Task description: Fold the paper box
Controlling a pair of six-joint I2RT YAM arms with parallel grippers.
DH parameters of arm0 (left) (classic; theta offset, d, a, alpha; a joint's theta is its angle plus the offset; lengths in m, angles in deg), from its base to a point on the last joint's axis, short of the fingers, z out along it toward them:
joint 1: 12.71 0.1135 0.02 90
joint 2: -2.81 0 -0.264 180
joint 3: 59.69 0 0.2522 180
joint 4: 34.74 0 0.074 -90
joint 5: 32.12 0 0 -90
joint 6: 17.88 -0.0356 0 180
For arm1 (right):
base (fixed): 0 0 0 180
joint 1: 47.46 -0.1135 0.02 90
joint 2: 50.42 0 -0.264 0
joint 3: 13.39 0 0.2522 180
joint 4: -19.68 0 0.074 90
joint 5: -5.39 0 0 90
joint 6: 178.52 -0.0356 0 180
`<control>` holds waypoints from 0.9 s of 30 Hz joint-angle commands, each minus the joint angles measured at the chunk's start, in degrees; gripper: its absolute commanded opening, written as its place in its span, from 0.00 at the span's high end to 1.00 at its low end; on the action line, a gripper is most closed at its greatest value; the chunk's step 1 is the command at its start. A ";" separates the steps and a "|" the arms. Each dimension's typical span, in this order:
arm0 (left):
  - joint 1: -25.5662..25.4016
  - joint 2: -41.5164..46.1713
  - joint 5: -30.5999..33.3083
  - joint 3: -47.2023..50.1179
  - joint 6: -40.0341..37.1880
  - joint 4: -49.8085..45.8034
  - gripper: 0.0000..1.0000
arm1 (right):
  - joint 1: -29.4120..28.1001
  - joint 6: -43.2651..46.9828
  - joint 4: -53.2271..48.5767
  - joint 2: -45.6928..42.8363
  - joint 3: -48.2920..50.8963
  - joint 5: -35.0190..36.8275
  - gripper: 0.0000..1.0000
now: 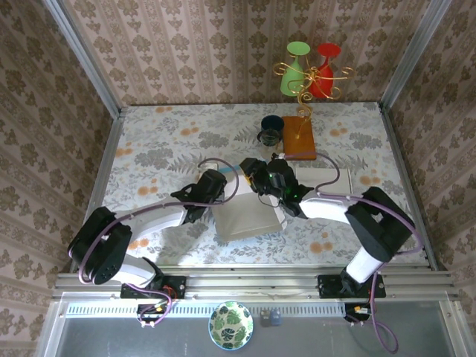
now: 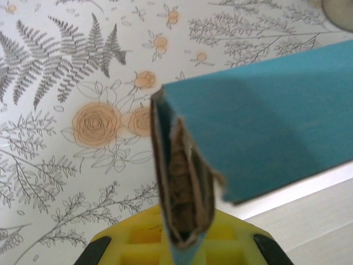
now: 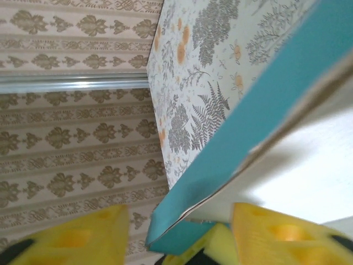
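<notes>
So I'm working on the paper box (image 1: 249,216), which is lying in the middle of the worktop (image 1: 156,149) between the two arms, white side up. The left jaws are clamping tight on the folded edge of a teal flap (image 2: 265,121) (on the left wrist cam the doubled cardboard is sticking straight out of the yellow pads (image 2: 132,248)). The right jaws are standing partly open around another teal wall (image 3: 259,110). One pad (image 3: 287,232) is sitting just beside the board and the other (image 3: 71,237) is well apart from it, so I'm not calling that a grip. My guess is I'm creasing a side wall here. To do it well, I'm planning on using the left pinch as the anchor and squaring the right pads onto the wall near its corner before closing. Then I'm pressing along the score line instead of dragging, since thin card is probably going to buckle or slide if I'm yanking it.
</notes>
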 commanded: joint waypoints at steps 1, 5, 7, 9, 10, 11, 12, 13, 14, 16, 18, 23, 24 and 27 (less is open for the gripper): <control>2.06 2.51 -1.99 -2.02 -4.18 -3.82 1.00 | 1.53 5.21 -12.89 -6.45 -3.54 -0.82 0.38; 4.51 3.50 -5.39 -3.27 -7.23 -5.24 1.00 | 3.76 9.76 -20.11 -11.64 -6.28 -2.15 0.34; 5.60 4.17 -7.47 -3.78 -8.41 -5.59 1.00 | 5.40 12.91 -23.63 -14.98 -7.60 -3.21 0.34; 6.46 5.23 -8.89 -4.27 -9.78 -5.96 1.00 | 7.76 18.15 -28.15 -17.22 -9.21 -5.02 0.34; 6.84 5.68 -9.70 -4.49 -10.42 -6.04 1.00 | 9.09 20.44 -30.26 -18.09 -9.86 -5.99 0.35; 7.39 6.19 -10.68 -4.69 -11.26 -5.97 1.00 | 10.84 22.94 -32.20 -18.82 -10.33 -7.61 0.36; 7.97 6.88 -12.30 -4.68 -11.96 -5.73 1.00 | 12.72 25.15 -33.76 -19.58 -10.42 -9.27 0.38; 8.66 7.39 -14.57 -4.49 -12.69 -5.00 1.00 | 14.38 26.74 -35.26 -20.25 -10.45 -10.67 0.39; 9.76 8.33 -18.40 -3.90 -13.40 -3.57 1.00 | 16.13 28.57 -36.66 -20.90 -10.42 -12.66 0.41; 12.08 9.96 -25.10 -2.75 -14.51 -0.97 1.00 | 19.38 32.71 -39.75 -22.05 -10.62 -15.93 0.44; 14.24 11.31 -30.76 -1.90 -15.13 1.42 1.00 | 22.33 37.84 -44.43 -22.72 -12.05 -18.30 0.45; 20.72 10.07 -45.51 -3.05 -14.61 4.09 1.00 | 27.49 45.30 -48.65 -22.84 -13.46 -26.76 0.50; 21.55 9.51 -47.65 -3.62 -14.60 4.13 1.00 | 28.20 46.59 -48.91 -22.76 -13.67 -28.55 0.52; 23.68 7.86 -53.06 -5.14 -13.93 4.28 1.00 | 28.96 51.47 -50.80 -22.06 -15.12 -32.94 0.54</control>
